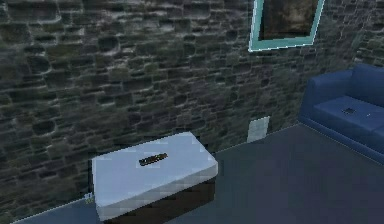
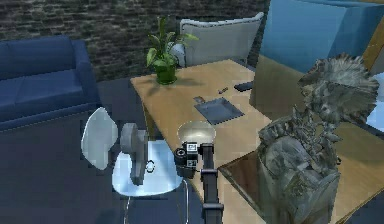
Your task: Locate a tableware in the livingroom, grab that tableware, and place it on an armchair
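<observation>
A pale round bowl (image 2: pixel 196 133) stands at the near edge of the wooden table (image 2: pixel 190 95) in the arm side view. The dark arm (image 2: pixel 211 192) rises from the bottom edge and ends just below the bowl at its two white marker squares. The gripper (image 2: pixel 162 165) is there, beside the seat of a white chair (image 2: pixel 100 140). The bowl rests on the table right behind the gripper, so I cannot tell whether it holds anything. A pale armchair (image 2: pixel 215 40) stands at the table's far side.
On the table are a potted plant (image 2: pixel 163 55), a dark flat pad (image 2: pixel 218 108), a phone (image 2: pixel 243 87) and a large rough statue (image 2: pixel 310 145). A blue sofa (image 2: pixel 40 75) stands left. Ahead, a white low table (image 1: pixel 155 172) carries a small dark object (image 1: pixel 152 160) before a stone wall (image 1: pixel 120 70).
</observation>
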Robot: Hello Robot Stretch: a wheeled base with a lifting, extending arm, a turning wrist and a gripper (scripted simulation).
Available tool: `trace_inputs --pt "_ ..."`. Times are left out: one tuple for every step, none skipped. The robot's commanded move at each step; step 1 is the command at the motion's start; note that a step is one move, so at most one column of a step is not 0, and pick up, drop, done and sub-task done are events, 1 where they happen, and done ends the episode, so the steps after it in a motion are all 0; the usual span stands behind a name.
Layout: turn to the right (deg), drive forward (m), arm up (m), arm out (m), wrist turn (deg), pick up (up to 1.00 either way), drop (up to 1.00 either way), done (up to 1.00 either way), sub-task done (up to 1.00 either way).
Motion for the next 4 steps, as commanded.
trace_inputs --pt "0.0 0.00 0.00 0.00 0.0 1.00 0.00 0.00 0.00" --pt "0.0 0.00 0.10 0.00 0.0 0.00 0.00 0.00 0.00" --pt "0.0 0.00 0.22 0.00 0.0 0.00 0.00 0.00 0.00" --pt "0.0 0.00 0.00 0.00 -45.0 0.00 0.00 0.00 0.00"
